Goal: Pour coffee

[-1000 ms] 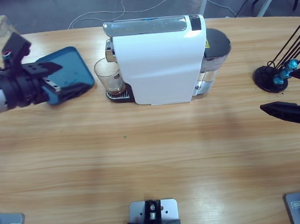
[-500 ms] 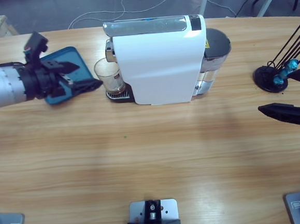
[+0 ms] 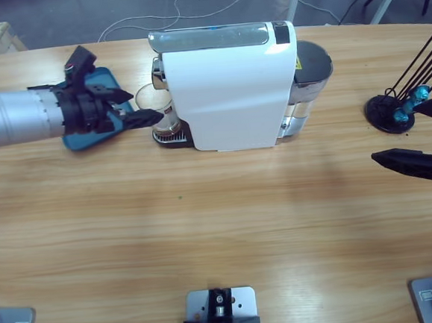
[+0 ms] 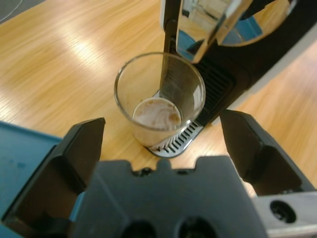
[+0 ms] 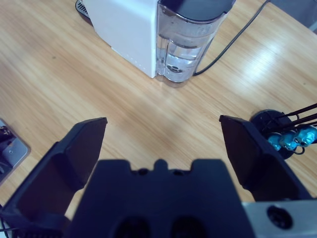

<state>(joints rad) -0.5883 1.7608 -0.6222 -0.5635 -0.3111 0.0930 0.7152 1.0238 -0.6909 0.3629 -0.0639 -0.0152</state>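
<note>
Since the earlier frame my left gripper (image 4: 161, 131) has advanced, jaws wide, to the glass (image 4: 159, 98) directly ahead holding the coffee (image 4: 157, 113); brewed, ungrasped, pouring outstanding.

Shallow brown coffee (image 4: 157, 113) in glass (image 4: 159, 96)

Bright, even overhead light, pale glare streaks on the desk (image 4: 74, 44) in the left wrist view, soft shadow under the coffee machine (image 3: 229, 86), near tool (image 4: 161, 144) slightly blurred, mirror reflections on chrome spout.
</note>
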